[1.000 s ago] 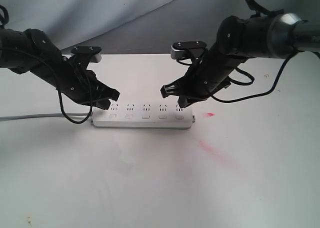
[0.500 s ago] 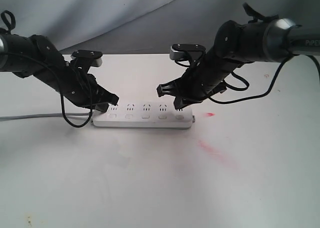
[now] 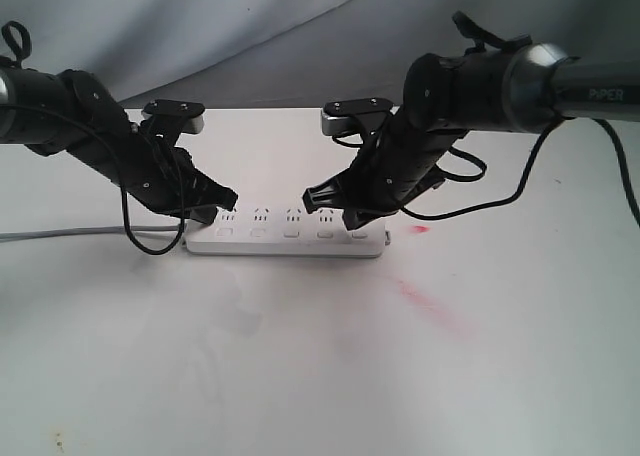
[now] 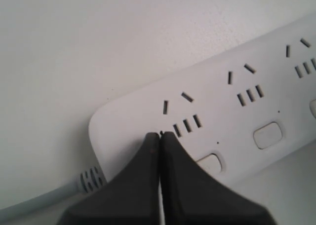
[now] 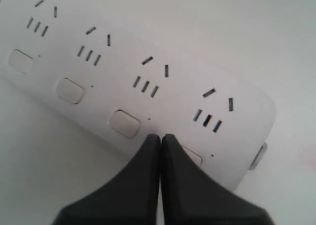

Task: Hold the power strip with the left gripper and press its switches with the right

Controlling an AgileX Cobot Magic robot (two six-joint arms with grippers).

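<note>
The white power strip lies across the middle of the table, its grey cord running off to the left. My left gripper is shut, and its tips rest on the strip's cord end, beside the first switch. My right gripper on the PIPER arm is also shut. Its tips sit at the strip's front edge between the fourth switch and the last switch, hiding part of the last one. The other switches show uncovered.
Red smears mark the white table right of the strip, a small one and a longer one. A grey cloth backdrop hangs behind. The left arm's black cable loop dangles over the cord.
The right arm has slid leftward along the strip, from over the last socket set toward the fourth. The left gripper has stayed at the cord end.
</note>
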